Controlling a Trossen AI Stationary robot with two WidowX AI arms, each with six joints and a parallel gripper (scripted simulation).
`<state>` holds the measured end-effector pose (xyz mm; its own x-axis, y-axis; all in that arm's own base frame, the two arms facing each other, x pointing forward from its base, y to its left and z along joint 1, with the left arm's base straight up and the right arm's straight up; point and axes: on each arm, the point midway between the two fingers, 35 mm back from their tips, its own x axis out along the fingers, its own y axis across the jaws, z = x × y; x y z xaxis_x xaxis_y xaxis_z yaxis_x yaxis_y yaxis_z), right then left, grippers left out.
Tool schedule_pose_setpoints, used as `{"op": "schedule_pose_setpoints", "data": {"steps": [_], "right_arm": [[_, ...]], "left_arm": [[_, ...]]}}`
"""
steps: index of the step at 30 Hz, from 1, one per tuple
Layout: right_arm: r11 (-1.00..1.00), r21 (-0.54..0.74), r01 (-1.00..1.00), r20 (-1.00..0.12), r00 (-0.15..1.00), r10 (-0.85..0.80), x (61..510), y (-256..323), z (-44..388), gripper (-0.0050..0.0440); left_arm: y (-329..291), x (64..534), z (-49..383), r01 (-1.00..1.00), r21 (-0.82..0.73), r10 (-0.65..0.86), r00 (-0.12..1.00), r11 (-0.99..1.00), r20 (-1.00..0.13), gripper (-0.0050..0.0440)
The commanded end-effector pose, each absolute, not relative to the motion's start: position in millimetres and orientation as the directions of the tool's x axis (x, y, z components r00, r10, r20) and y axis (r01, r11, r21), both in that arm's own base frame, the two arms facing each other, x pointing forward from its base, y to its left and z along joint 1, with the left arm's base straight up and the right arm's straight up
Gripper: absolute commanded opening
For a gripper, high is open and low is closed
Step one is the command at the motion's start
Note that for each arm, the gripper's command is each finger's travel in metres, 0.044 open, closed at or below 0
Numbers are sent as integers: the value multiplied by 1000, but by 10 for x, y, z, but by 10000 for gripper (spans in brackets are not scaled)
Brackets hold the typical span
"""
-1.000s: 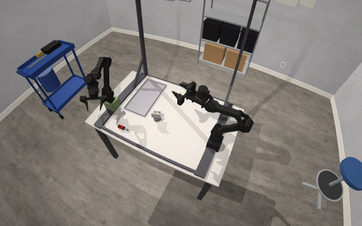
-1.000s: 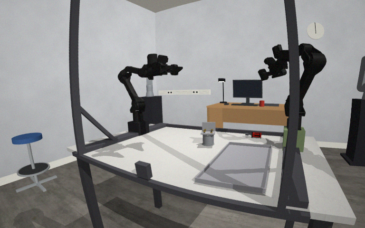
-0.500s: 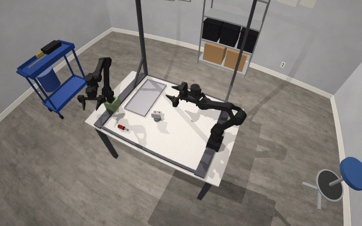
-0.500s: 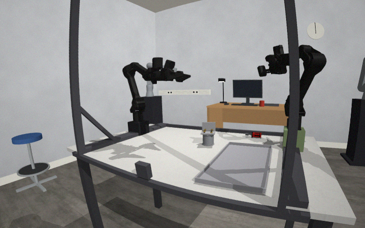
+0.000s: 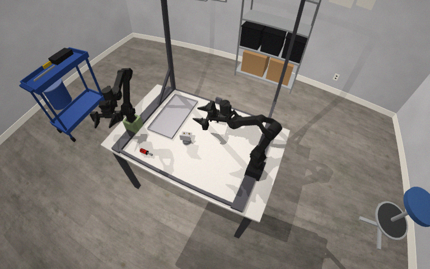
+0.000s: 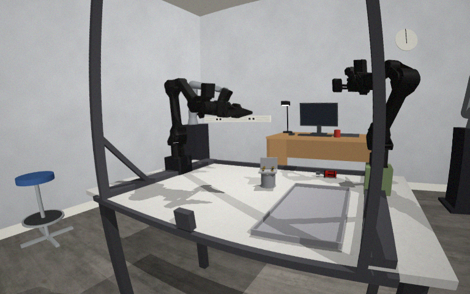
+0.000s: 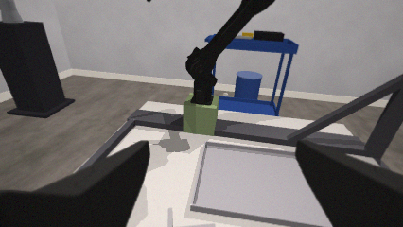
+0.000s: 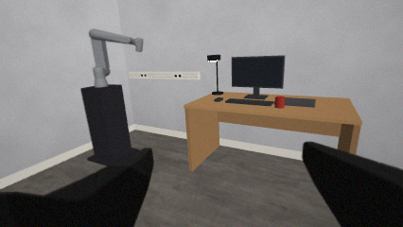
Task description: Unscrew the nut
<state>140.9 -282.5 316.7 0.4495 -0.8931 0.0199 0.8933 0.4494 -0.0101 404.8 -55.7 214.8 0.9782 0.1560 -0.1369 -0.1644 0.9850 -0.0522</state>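
Observation:
The joint module (image 5: 186, 142) (image 6: 268, 180), a grey cylinder, stands upright on the table. The grey bracket (image 5: 185, 138) (image 6: 268, 163) sits on its top, with brass nuts at two studs; their heights are too small to tell apart. A red-handled tool (image 5: 144, 151) (image 6: 330, 174) with a grey socket end lies on the table. My left gripper (image 5: 196, 114) (image 6: 251, 112) (image 7: 222, 148) is open and empty, high over the table's far part in the top view. My right gripper (image 5: 103, 126) (image 6: 336, 85) (image 8: 226, 152) is open and empty, high beyond the table's left edge in the top view.
A shallow grey tray (image 5: 149, 128) (image 6: 277, 236) (image 7: 236, 216) lies beside the module. The right arm stands on a green block (image 5: 132, 123) (image 6: 378, 178) (image 7: 201, 116). Dark frame rails and posts (image 5: 168, 44) (image 6: 375, 103) border the table. A small dark block (image 6: 184, 218) is on one rail.

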Motion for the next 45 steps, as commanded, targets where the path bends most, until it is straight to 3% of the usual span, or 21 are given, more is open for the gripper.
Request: {"op": "schedule_pose_setpoints", "data": {"steps": [1,12,17,18,29,34,45], "right_arm": [[445,5,895,51,444,-894,1412,-2826,3231,400],[447,0,894,69,446,-892,1405,-2810,3308,400],[447,0,894,69,446,-892,1405,-2810,3308,400],[454,36,890,68,451,-890,1425,-2803,3306,215],[481,375,792,70,494,-867,1550,-2730,3314,215],[482,375,792,70,494,-867,1550,-2729,3317,215],[436,670,600,72,532,-843,1672,-2655,3327,215]], "left_arm": [[-586,4130,2306,-189,-83,182,979,978,-87,400],[-662,4335,1675,-342,-68,331,934,937,-137,400],[-662,4335,1675,-342,-68,331,934,937,-137,400],[-668,4335,1613,-355,-65,344,929,933,-139,400],[-729,4334,931,-495,-27,486,860,868,-157,400],[-729,4334,932,-495,-27,486,860,868,-157,400],[-740,4390,565,-497,-20,488,858,868,-158,400]]}}
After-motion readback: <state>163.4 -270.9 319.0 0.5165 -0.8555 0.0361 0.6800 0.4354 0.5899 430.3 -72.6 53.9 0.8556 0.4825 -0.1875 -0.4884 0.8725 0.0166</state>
